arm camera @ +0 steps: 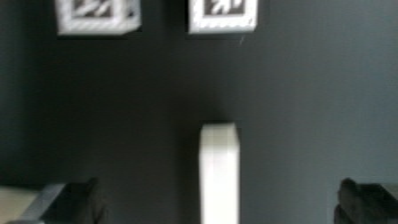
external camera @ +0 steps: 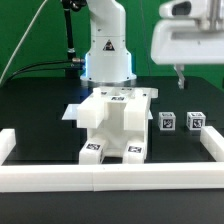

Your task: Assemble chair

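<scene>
Chair body (external camera: 112, 122) stands midway on the surface (external camera: 35, 110), with two loose tagged cubes (external camera: 167, 121) near it toward the exterior view's right. The fingers (arm camera: 71, 200) hang spread and empty above the white strip. Best to centre over one cube, square to its faces, before descending.

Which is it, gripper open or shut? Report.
Open. The gripper has its fingers far apart in the wrist view, nothing clamped between them.

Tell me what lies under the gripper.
Black table, with a narrow white strip between the open gripper's fingers; two tagged cubes lie beyond. The fingers hide table patches.
</scene>
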